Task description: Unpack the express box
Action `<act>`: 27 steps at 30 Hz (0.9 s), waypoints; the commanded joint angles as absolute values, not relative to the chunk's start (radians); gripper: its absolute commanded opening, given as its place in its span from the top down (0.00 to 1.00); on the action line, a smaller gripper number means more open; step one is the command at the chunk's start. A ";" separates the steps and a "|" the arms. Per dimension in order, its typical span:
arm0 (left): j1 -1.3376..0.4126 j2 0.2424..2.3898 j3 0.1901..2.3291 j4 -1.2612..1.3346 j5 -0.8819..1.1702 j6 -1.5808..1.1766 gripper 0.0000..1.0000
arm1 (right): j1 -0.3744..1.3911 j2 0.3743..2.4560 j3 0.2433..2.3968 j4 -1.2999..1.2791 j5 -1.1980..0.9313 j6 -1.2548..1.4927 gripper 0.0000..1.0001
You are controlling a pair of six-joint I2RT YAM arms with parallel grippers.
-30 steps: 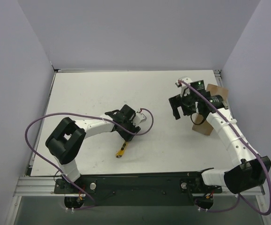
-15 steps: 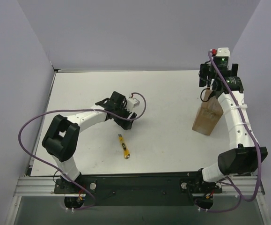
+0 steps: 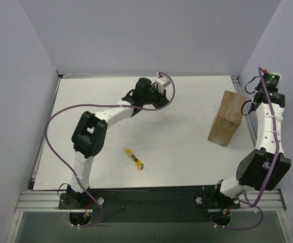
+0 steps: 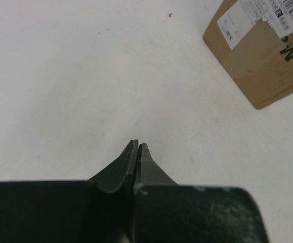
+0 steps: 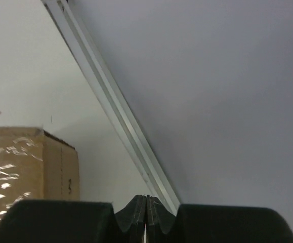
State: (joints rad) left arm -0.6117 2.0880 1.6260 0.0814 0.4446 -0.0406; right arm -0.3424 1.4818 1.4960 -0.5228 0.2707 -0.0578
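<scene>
**Task thing.** The express box (image 3: 228,117) stands on the bench (image 3: 186,147) at its right side, close to the right edge. Its flaps appear to lie shut. The left wrist view shows a white printed label (image 4: 257,15) with a barcode and dark lettering on the carton. In the right wrist view, glossy patches on the cardboard reflect light. Nothing touches the carton.

**Left hand.** The left hand (image 4: 137,144) is clenched, with its two fingers pressed tip to tip and nothing between them. The left arm reaches over the far middle of the bench. The hand is above bare bench surface, well apart from the express box, which lies to its right.

**Right hand.** The right hand (image 5: 146,198) is also clenched and grasps nothing. It sits raised at the far right, beside the grey wall (image 5: 212,101) and above the aluminium rail (image 5: 113,109) that borders the bench. The express box lies below and to its left, apart from the fingers.

**Other item.** A yellow-and-black utility knife (image 3: 134,158) lies flat on the near middle of the bench, well apart from both hands and from the carton.
</scene>
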 commanded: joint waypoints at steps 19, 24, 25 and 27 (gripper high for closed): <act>-0.790 2.315 1.925 0.134 0.468 -0.087 1.00 | -0.278 1.749 1.321 -0.543 -0.419 -0.199 0.96; -0.755 2.264 1.858 0.066 0.589 -0.124 1.00 | -0.160 1.770 1.325 -0.543 -0.446 -0.166 0.96; -0.755 2.232 1.838 0.066 0.594 -0.127 1.00 | -0.115 1.779 1.330 -0.545 -0.446 -0.164 0.95; -0.746 2.191 1.755 0.067 0.594 -0.127 1.00 | -0.071 1.790 1.354 -0.546 -0.449 -0.156 0.95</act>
State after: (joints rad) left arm -0.7685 2.3238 1.8515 0.0803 0.5148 -0.1154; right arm -0.1459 1.7664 1.3239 -0.5190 -0.3855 -0.1783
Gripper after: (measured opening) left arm 0.022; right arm 0.050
